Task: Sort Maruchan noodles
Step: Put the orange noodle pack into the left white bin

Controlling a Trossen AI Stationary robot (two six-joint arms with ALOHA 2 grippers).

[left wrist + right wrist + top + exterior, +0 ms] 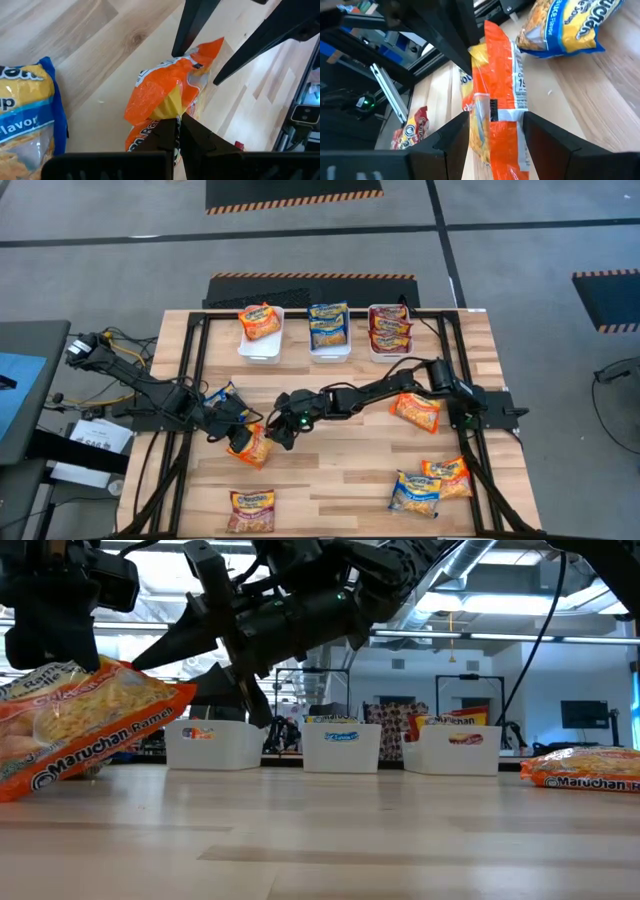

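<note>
An orange noodle packet (254, 446) is held near the table's left middle by my left gripper (242, 440), which is shut on it. My right gripper (495, 122) reaches in from the right and is open. Its two fingers (186, 30) stand on either side of the packet's free end (206, 50). In the low view the packet (85, 725) is tilted, its right end raised. A blue-and-yellow packet (22, 120) lies flat on the table beside my left gripper. My left gripper pinches one end of the orange packet (167, 107) between its two shut fingers, coming slanting down from the table's left. The packet reaches away from the fingers, tilted, and its free end is off the table. Whether my right gripper touches the packet cannot be told.
Three white bins stand along the far edge, holding orange (261, 326), blue-and-yellow (329, 328) and dark red (389, 328) packets. Loose packets lie at the right (417, 411), the near right (445, 475) (414, 495) and the near left (251, 511).
</note>
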